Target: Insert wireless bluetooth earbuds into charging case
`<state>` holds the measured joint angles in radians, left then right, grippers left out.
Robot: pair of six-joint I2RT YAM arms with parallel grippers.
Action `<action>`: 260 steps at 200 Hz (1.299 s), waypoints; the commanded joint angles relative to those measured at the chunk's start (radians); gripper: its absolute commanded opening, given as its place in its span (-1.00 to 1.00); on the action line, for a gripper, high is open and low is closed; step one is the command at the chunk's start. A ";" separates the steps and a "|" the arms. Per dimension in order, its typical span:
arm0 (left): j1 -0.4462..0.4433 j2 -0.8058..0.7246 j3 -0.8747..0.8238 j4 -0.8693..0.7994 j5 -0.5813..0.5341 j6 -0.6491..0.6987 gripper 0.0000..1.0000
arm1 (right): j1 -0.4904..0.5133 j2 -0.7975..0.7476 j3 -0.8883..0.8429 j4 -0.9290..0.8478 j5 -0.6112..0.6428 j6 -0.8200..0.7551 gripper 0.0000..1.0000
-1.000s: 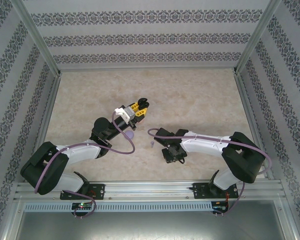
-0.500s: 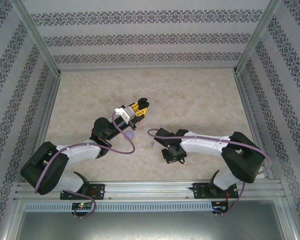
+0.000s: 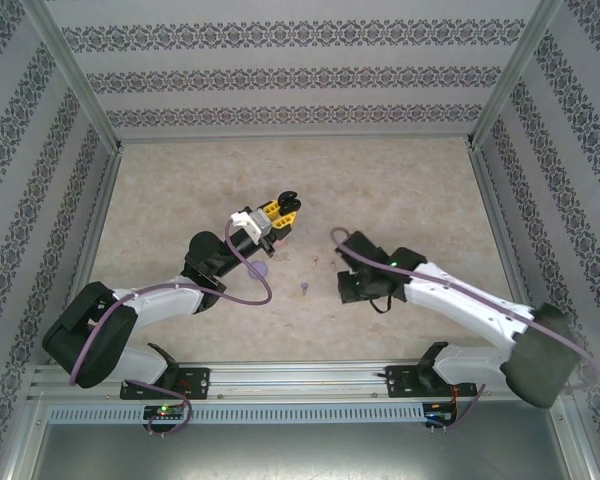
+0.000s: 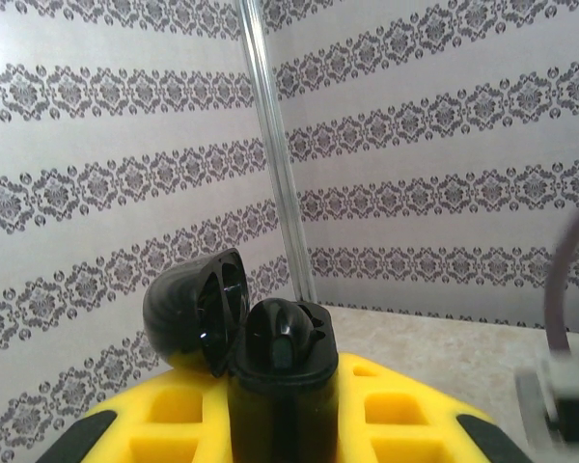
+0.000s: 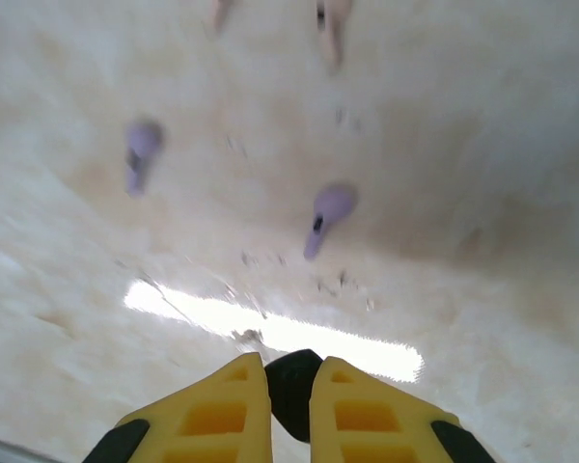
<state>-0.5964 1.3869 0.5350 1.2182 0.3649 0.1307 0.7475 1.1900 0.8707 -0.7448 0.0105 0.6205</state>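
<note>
On my overhead feed the left arm (image 3: 140,305) reaches up from the lower left. The left gripper (image 3: 278,210) has its yellow fingers pressed onto one black charging case (image 3: 287,200), held above the table (image 3: 400,185). On the left wrist camera that case (image 4: 282,352) stands upright between the fingers, with its lid (image 4: 195,307) swung open to the left. The hollow inside is too dark for me to tell what sits in it. Just below the gripper a lilac round case (image 3: 261,269) lies on the table, partly crossed by the arm's cable (image 3: 242,290).

Moving right on the overhead, I can make out one lilac earbud (image 3: 304,288) and, above it, two specks (image 3: 312,260) too small to name.

The right wrist camera is blurred but counts better. It shows two lilac earbuds lying apart on the table, one at the left (image 5: 140,152) and one near the middle (image 5: 326,214). Two pale pink earbuds (image 5: 330,24) sit at the top edge, both cut off.

The right gripper (image 5: 291,381) has its yellow fingers drawn almost together, pinching one black earbud (image 5: 291,378). Only its rounded end shows and the stem is hidden. Overhead, the right arm (image 3: 460,300) covers those fingers with its wrist.
</note>
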 commanded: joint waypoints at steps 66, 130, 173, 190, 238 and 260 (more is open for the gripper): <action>-0.016 0.030 0.121 -0.025 0.106 0.078 -1.00 | -0.171 -0.070 0.433 0.150 -0.007 -0.146 -0.73; -0.016 0.139 0.226 -0.008 0.133 0.061 -1.00 | -0.140 -0.057 0.440 0.448 -0.074 -0.195 -0.69; -0.026 0.193 0.256 0.032 0.130 0.021 -1.00 | -0.101 -0.066 0.361 0.581 -0.069 -0.204 -0.68; -0.028 0.198 0.260 0.033 0.130 0.018 -1.00 | -0.097 -0.063 0.339 0.605 -0.067 -0.192 -0.68; -0.034 0.199 0.260 0.035 0.126 0.018 -1.00 | -0.098 -0.033 0.302 0.636 -0.093 -0.157 -0.68; -0.036 0.198 0.258 0.037 0.122 0.020 -1.00 | -0.096 -0.020 0.292 0.648 -0.105 -0.140 -0.69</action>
<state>-0.6155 1.5795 0.7601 1.1969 0.4713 0.1646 0.6395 1.1538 1.1797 -0.1513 -0.0639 0.4530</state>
